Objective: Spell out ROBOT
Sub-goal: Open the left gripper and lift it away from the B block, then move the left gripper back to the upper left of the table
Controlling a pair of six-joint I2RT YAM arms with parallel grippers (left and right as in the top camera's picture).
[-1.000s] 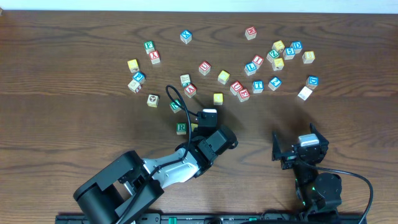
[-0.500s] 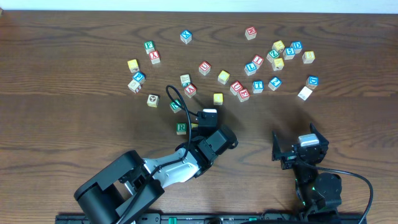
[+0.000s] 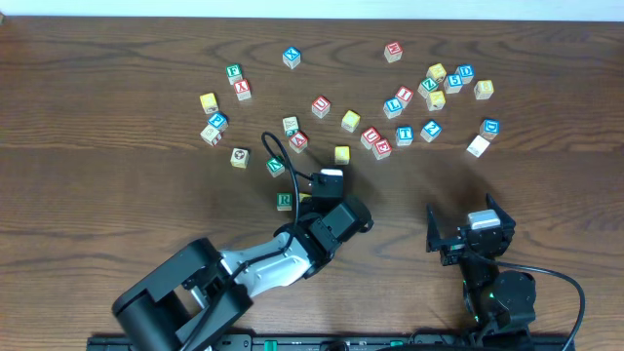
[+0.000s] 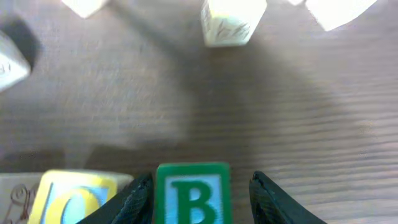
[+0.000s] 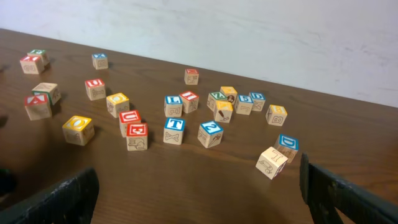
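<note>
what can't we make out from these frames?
Overhead: the left gripper hides the B block, so its place beside the R block is unseen.
Left wrist: the bottom edge cuts off the B block and the yellow-faced block, whose letter is only partly in frame.
Left wrist: the pale block at the top is blurred, marking unreadable.

A blue T cube (image 5: 174, 130) sits near a red E cube (image 5: 137, 137) on the brown table (image 5: 186, 186).
</note>
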